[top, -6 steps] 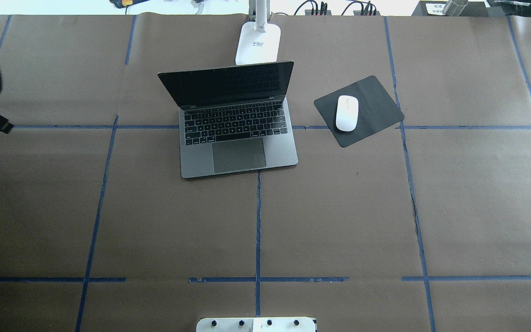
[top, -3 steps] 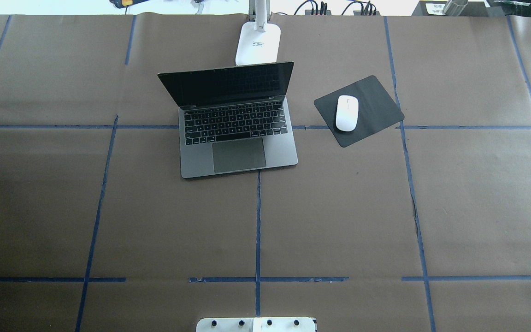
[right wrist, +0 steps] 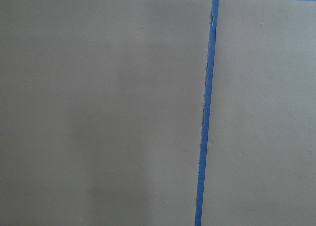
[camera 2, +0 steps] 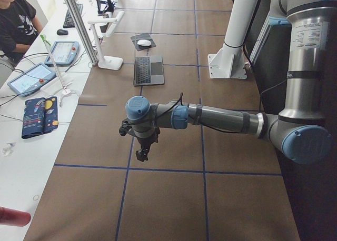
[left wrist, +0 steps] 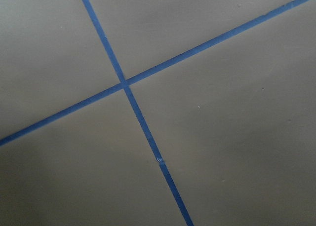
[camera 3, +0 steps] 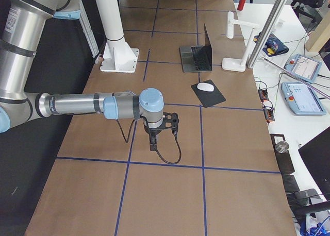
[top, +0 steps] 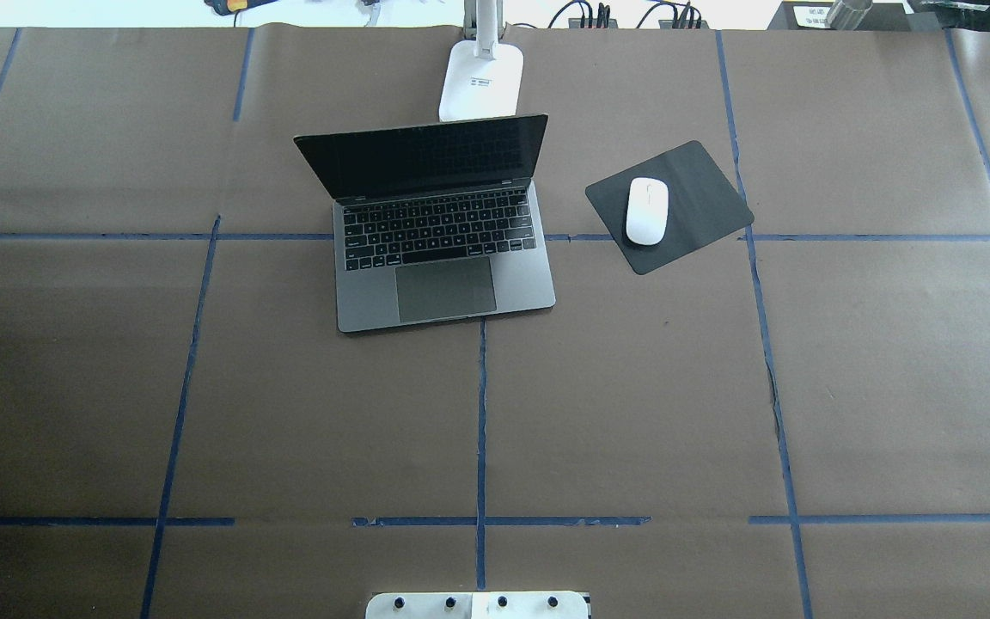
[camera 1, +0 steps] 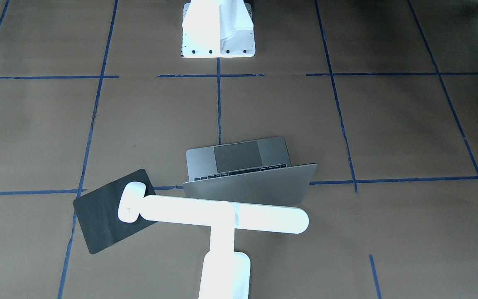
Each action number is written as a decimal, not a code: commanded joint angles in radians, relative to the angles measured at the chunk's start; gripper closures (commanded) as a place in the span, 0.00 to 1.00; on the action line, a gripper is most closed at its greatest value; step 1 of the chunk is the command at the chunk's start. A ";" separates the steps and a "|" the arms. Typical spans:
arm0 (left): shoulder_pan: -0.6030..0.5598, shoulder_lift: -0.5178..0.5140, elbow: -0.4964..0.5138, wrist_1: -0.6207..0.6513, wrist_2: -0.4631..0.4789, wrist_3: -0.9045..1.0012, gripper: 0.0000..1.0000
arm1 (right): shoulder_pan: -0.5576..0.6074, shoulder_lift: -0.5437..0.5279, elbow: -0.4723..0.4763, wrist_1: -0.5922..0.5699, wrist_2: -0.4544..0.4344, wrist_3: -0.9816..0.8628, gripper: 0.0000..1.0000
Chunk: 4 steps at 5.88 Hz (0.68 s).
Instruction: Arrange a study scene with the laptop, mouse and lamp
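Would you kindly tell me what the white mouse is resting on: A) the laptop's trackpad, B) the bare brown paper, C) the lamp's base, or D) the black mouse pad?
D: the mouse lies wholly on the black mouse pad, apart from the open laptop and the lamp.

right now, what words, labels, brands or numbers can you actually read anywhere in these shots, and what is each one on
No text is clear enough to quote.
lamp base sticker: dark print, too small to read.
laptop keys: legends too small to read.
left arm sticker: lines of print, blurred.
right arm sticker: lines of print, blurred.
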 commanded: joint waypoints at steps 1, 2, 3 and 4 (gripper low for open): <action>-0.002 0.003 0.045 0.007 -0.008 -0.004 0.00 | 0.002 0.012 -0.008 0.003 0.005 -0.005 0.00; -0.002 -0.007 0.063 0.037 -0.008 -0.031 0.00 | -0.003 0.038 -0.014 0.000 0.004 -0.005 0.00; -0.003 -0.007 0.056 0.071 -0.011 -0.087 0.00 | -0.023 0.091 -0.043 -0.001 -0.002 0.006 0.00; -0.005 0.003 0.053 0.070 -0.011 -0.208 0.00 | -0.024 0.137 -0.094 -0.001 -0.004 0.006 0.00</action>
